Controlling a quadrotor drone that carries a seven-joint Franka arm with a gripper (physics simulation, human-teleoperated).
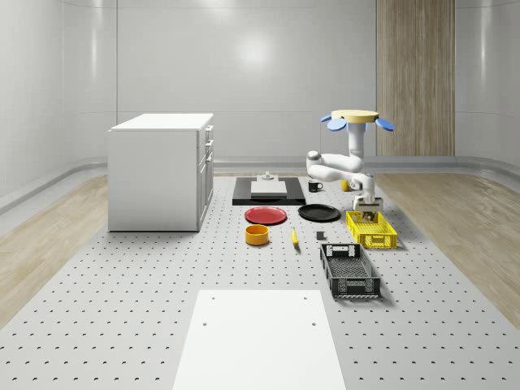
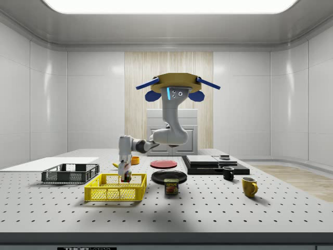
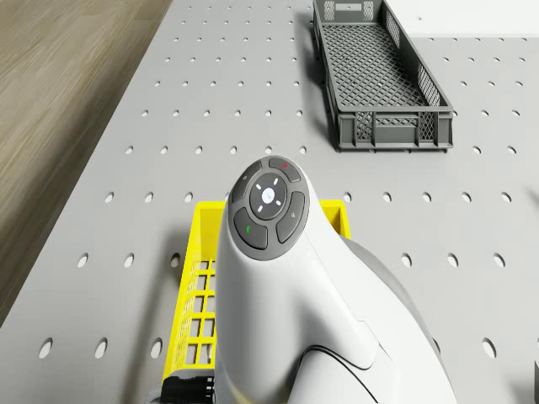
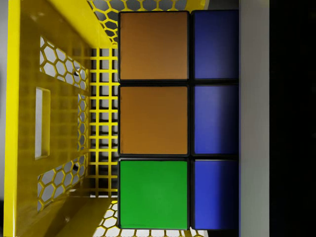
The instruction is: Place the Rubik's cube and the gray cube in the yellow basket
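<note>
tabletop (image 1: 122, 284): we see perforated gray.
on it: yellow basket (image 1: 372, 230), dark crate (image 1: 349, 271), red plate (image 1: 266, 215), white cabinet (image 1: 161, 172).

A white cabinet (image 1: 161, 172) stands at the whole-scene view's left. On the table (image 1: 122, 276): a black tray (image 1: 269, 191), a red plate (image 1: 266, 215) beside a black plate (image 1: 318, 213), an orange bowl (image 1: 257, 235), a gray basket (image 1: 349, 270), a can (image 2: 171, 187), a black mug (image 2: 228, 173) and a yellow mug (image 2: 249, 186)
</note>
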